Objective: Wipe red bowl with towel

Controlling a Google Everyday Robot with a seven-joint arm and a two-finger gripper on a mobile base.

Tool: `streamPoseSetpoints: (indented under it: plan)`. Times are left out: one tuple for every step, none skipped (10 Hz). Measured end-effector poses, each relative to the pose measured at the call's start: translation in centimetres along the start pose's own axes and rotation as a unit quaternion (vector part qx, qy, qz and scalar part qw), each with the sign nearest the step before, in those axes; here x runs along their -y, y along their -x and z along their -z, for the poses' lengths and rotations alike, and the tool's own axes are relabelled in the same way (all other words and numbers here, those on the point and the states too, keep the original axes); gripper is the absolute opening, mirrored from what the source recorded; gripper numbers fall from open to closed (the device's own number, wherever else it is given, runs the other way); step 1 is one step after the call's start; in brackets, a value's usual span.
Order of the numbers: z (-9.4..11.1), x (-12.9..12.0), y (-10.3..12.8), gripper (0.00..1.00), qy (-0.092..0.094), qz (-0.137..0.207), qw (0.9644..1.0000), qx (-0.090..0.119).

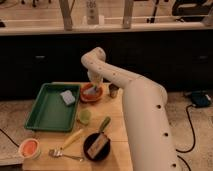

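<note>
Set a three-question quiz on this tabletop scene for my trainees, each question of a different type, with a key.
1. True or false: the square light-blue sponge pad lies in the green plastic tray.
2. The robot's hand is right over: A) the black round pan, B) the round orange-red bowl, C) the small pale-rimmed bowl.
3. Fill in: the small grey-blue cloth lies inside the ____.
Key: 1 true; 2 B; 3 orange-red bowl.
</note>
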Motion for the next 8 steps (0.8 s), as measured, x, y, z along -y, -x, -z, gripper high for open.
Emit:
streamPoseSetpoints:
  plan:
    - [0.1,0.2,-0.7,0.0,-0.001,-0.006,1.0,-0.006]
    - [0.0,0.2,-1.4,0.0,0.0,-0.011,0.9999,-0.012]
    - [0.0,0.2,-2.2,0.0,0.001,-0.015,0.9997,-0.018]
    - [-0.2,0.5,-2.7,0.0,0.003,-0.015,0.9996,-0.021]
    - [-0.3,1.0,-2.8,0.0,0.002,-0.011,0.9997,-0.022]
    - [-0.4,1.4,-2.6,0.0,0.002,-0.003,0.9998,-0.021]
    - [-0.5,1.9,-2.0,0.0,0.002,0.008,0.9998,-0.018]
    - [-0.7,3.0,-0.8,0.0,-0.002,0.033,0.9994,-0.012]
